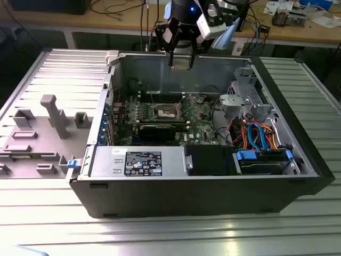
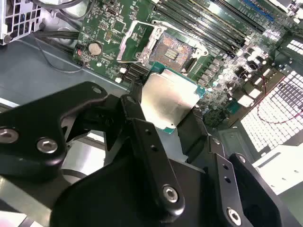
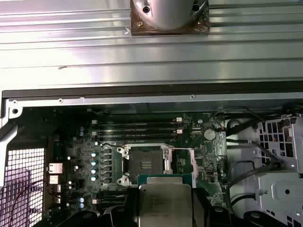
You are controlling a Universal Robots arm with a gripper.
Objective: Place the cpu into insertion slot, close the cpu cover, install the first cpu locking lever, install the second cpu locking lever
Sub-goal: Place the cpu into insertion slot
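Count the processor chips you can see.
1: the chip, held in the gripper above the motherboard, near the empty socket. Others may be hidden.

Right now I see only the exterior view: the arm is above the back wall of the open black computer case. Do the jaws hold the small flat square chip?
Observer: Yes. In the second wrist view the jaws are shut on two opposite edges of the small flat square silver-topped cpu.
Operator: Is the socket free?
Observer: In the first wrist view the square, silver-rimmed insertion slot shows its dark centre, with no chip in it.
Operator: And the cover?
Observer: In the second wrist view the thin square silver metal cpu cover is swung open, off the slot.
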